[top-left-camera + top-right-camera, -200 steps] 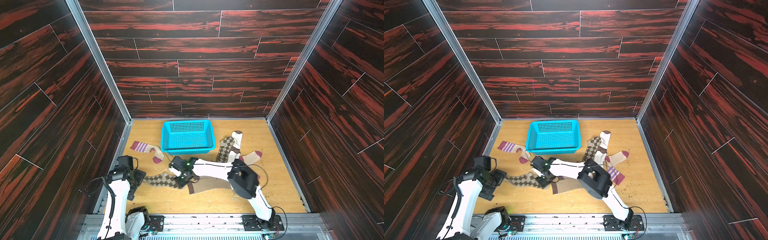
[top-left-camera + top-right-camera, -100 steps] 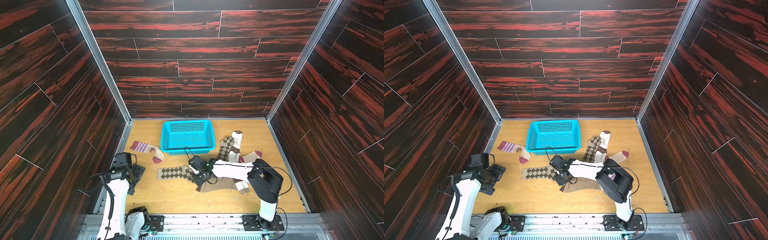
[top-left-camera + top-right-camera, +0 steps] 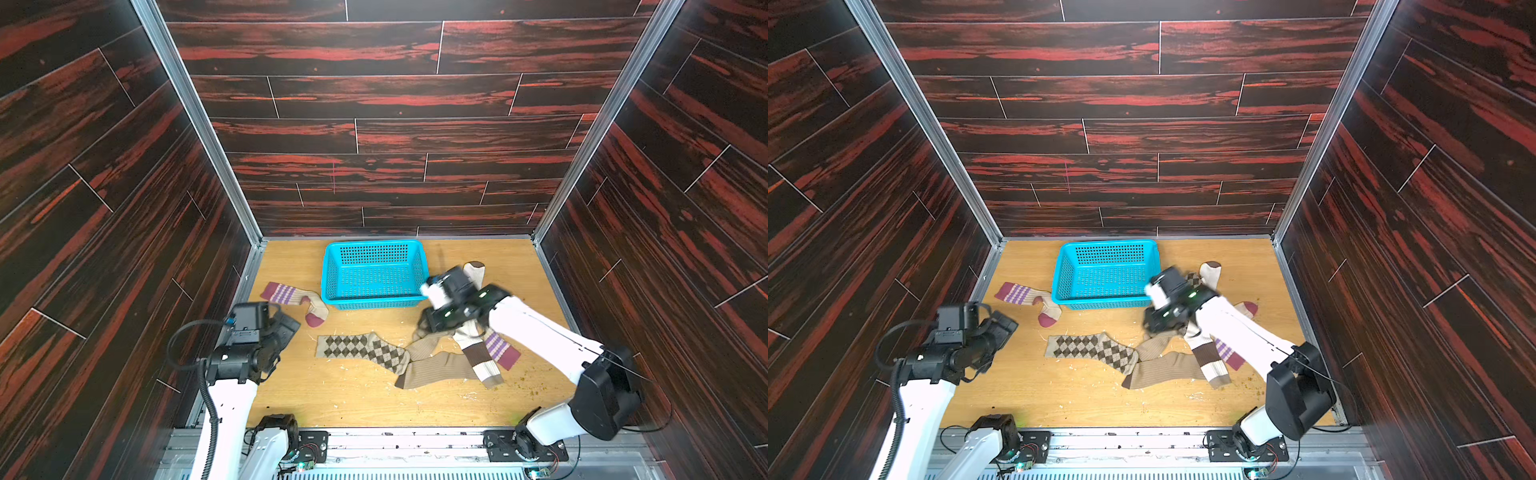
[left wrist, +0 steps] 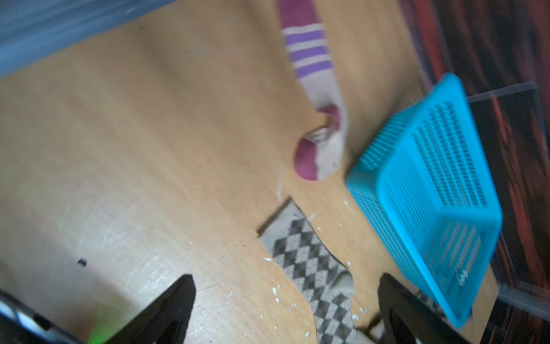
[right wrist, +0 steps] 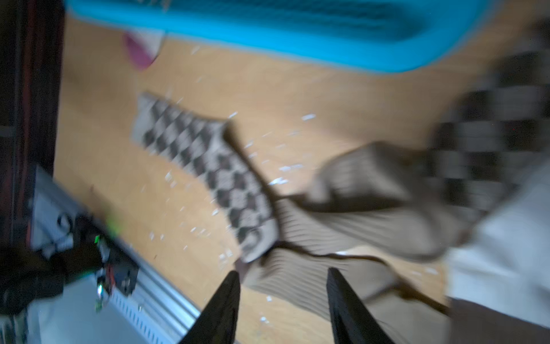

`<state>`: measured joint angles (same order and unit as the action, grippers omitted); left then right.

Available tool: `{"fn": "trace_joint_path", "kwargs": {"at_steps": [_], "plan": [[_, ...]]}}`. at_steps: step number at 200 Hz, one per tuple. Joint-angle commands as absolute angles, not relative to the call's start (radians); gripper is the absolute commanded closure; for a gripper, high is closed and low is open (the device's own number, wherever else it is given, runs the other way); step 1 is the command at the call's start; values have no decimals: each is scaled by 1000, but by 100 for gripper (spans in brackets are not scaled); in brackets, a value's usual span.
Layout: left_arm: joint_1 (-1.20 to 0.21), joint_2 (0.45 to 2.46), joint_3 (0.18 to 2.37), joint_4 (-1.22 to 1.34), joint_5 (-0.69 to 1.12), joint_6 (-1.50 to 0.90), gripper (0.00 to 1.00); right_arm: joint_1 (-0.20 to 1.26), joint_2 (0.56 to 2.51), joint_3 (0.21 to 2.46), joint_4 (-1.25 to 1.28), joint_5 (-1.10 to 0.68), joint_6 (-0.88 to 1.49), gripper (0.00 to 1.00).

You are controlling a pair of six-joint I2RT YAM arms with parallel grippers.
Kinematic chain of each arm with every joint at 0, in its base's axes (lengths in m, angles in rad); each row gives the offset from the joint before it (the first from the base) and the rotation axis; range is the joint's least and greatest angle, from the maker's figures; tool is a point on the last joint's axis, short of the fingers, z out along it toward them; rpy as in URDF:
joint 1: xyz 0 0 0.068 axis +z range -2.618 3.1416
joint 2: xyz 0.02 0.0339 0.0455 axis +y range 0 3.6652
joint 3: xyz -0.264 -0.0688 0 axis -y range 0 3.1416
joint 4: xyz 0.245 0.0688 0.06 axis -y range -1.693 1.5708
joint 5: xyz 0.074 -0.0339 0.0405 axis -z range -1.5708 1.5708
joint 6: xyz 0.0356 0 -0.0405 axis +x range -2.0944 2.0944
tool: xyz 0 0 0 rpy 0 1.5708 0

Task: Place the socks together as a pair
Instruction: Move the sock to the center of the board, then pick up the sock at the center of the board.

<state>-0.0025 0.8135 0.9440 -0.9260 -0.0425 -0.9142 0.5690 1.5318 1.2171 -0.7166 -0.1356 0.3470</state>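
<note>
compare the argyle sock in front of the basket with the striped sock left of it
The argyle sock has brown diamonds on tan; the striped sock is cream with purple stripes. The argyle sock lies nearly straight; the striped sock bends at the heel. The argyle sock meets the ribbed tan sock; the striped sock touches no sock. Both lie on the table.

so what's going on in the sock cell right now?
Two arms are pairing up loose socks. The right fingers are open and empty, over a heap of ribbed tan socks and a brown-banded white sock beside the empty blue basket. One argyle sock lies flat near the middle; the other argyle sock is in the heap under the right arm. The left fingers are open too, holding nothing, off to the left. The argyle pair is not yet together.
</note>
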Motion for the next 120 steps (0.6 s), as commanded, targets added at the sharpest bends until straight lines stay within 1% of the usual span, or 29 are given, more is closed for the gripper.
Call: {"fn": "trace_joint_path", "kwargs": {"at_steps": [1,17,30,42,61,80,105,120], "plan": [[-142,863,1067,-901,-224,-820,3,445,1640,1256,-869,-102,314,50],[-283,938,1154,-928,-333,-755,3,373,1698,1267,-850,-141,341,50],[-401,1000,1218,-957,-431,-706,2,334,1733,1282,-835,-127,364,50],[-471,1037,1245,-963,-454,-691,2,300,1768,1301,-814,-132,373,50],[-531,1052,1232,-890,-436,-681,2,262,1819,1356,-769,-119,380,50],[-575,1048,1210,-847,-427,-670,2,225,1892,1452,-767,-48,382,50],[-590,1045,1205,-853,-414,-661,3,182,1966,1579,-754,-22,379,50],[-591,1035,1196,-860,-413,-664,3,172,2042,1698,-800,-18,357,50]]}}
